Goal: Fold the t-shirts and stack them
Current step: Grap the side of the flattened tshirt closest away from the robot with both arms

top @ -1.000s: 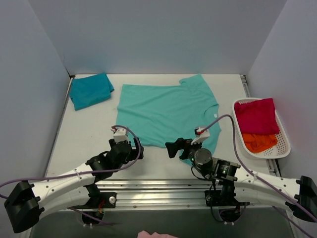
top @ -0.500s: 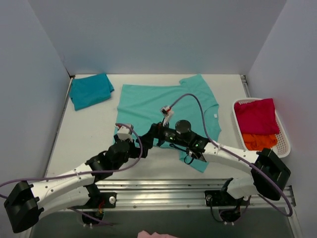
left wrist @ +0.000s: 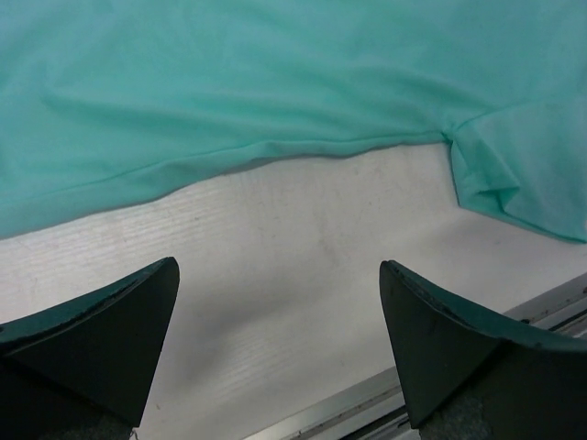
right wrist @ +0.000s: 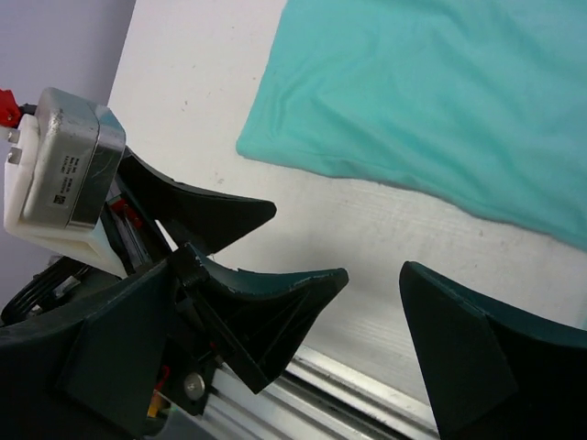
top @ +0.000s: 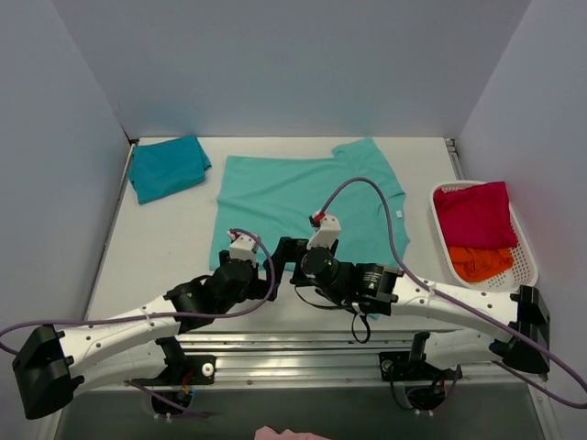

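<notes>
The light mint-green t-shirt (top: 307,197) lies spread flat in the middle of the table. Its near hem shows in the left wrist view (left wrist: 275,82) and the right wrist view (right wrist: 440,101). The darker teal-blue t-shirt (top: 168,167) lies folded at the back left. My left gripper (top: 271,282) is open and empty over bare table just in front of the hem (left wrist: 280,348). My right gripper (top: 284,252) is open and empty right beside it (right wrist: 284,367). The left gripper's fingers (right wrist: 266,307) show between the right gripper's own fingers.
A white basket (top: 523,275) at the right edge holds a red garment (top: 477,213) and an orange one (top: 479,261). The metal rail (top: 303,344) runs along the table's near edge. Grey walls close in the back and sides.
My right arm has swung left along the shirt's near hem and now ends close against the left gripper. My left gripper has edged a little to the right.
</notes>
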Robot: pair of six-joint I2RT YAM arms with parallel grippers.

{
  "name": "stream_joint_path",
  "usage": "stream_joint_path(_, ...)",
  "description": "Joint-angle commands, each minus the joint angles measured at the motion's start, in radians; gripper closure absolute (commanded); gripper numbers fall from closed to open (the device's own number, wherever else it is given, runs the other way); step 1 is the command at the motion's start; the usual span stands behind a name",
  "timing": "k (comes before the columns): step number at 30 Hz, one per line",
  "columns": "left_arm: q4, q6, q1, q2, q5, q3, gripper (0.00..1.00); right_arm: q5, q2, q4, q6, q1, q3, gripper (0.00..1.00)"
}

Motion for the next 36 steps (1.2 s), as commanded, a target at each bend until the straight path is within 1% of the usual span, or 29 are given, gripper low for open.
stream_joint_path(1,-0.215,-0.154,0.022,-0.008,-0.16,0.072,0.0,0.331,-0.111,-0.472,0.191,-0.011,-0.123,0.0)
stream_joint_path(2,-0.244,-0.165,0.015,-0.003,-0.154,0.073,0.0,0.308,-0.151,-0.52,0.273,0.002,-0.147,0.0)
stream_joint_path(3,-0.257,-0.178,0.011,0.001,-0.149,0.072,0.0,0.292,-0.171,-0.531,0.305,0.012,-0.174,0.0)
stream_joint_path(4,-0.267,-0.214,0.007,0.009,-0.149,0.067,0.0,0.27,-0.197,-0.535,0.328,0.023,-0.236,0.0)
stream_joint_path(5,-0.278,-0.234,-0.002,0.014,-0.154,0.049,0.0,0.231,-0.249,-0.539,0.373,0.026,-0.267,0.0)
stream_joint_path(6,-0.281,-0.254,-0.008,0.018,-0.165,0.038,0.0,0.21,-0.274,-0.534,0.394,0.029,-0.299,0.0)
stream_joint_path(7,-0.287,-0.313,-0.01,0.024,-0.18,0.026,0.0,0.19,-0.3,-0.52,0.406,0.031,-0.365,0.0)
stream_joint_path(8,-0.307,-0.355,-0.015,0.03,-0.224,0.003,0.0,0.17,-0.35,-0.491,0.417,0.029,-0.399,0.0)
stream_joint_path(9,-0.33,-0.398,-0.016,0.032,-0.241,0.003,0.05,0.145,-0.372,-0.48,0.437,0.029,-0.425,0.0)
stream_joint_path(10,-0.343,-0.477,-0.021,0.035,-0.261,-0.002,0.05,0.14,-0.406,-0.468,0.437,0.029,-0.439,0.0)
stream_joint_path(11,-0.35,-0.52,-0.021,0.041,-0.295,-0.016,0.05,0.131,-0.418,-0.45,0.437,0.031,-0.454,0.01)
stream_joint_path(13,-0.328,-0.585,-0.022,0.055,-0.321,-0.023,0.05,0.148,-0.437,-0.445,0.446,0.031,-0.458,0.0)
stream_joint_path(15,-0.336,-0.619,-0.022,0.095,-0.365,-0.016,0.05,0.162,-0.435,-0.437,0.446,0.029,-0.461,0.01)
stream_joint_path(18,-0.404,-0.753,-0.019,0.158,-0.444,0.018,0.05,0.185,-0.437,-0.42,0.446,0.029,-0.461,0.0)
stream_joint_path(19,-0.442,-0.783,-0.018,0.168,-0.461,0.023,0.05,0.203,-0.443,-0.41,0.448,0.031,-0.462,0.0)
stream_joint_path(21,-0.455,-0.835,-0.01,0.193,-0.485,0.021,0.04,0.217,-0.45,-0.405,0.446,0.031,-0.464,0.0)
stream_joint_path(23,-0.389,-0.82,0.03,0.198,-0.478,0.0,0.04,0.239,-0.466,-0.408,0.449,0.031,-0.461,0.0)
stream_joint_path(24,-0.343,-0.762,0.054,0.205,-0.462,-0.016,0.04,0.245,-0.47,-0.405,0.448,0.031,-0.462,0.0)
stream_joint_path(25,-0.264,-0.734,0.124,0.207,-0.405,-0.043,0.04,0.251,-0.479,-0.396,0.437,0.031,-0.462,0.0)
stream_joint_path(27,-0.194,-0.67,0.18,0.212,-0.366,-0.069,0.05,0.255,-0.486,-0.385,0.423,0.031,-0.462,0.0)
stream_joint_path(32,-0.119,-0.63,0.249,0.199,-0.352,-0.096,0.05,0.249,-0.458,-0.347,0.388,0.031,-0.468,0.0)
stream_joint_path(35,-0.067,-0.608,0.297,0.224,-0.317,-0.097,0.05,0.252,-0.432,-0.339,0.379,0.029,-0.462,0.0)
stream_joint_path(36,-0.026,-0.594,0.303,0.244,-0.309,-0.1,0.06,0.255,-0.426,-0.336,0.374,0.029,-0.461,0.0)
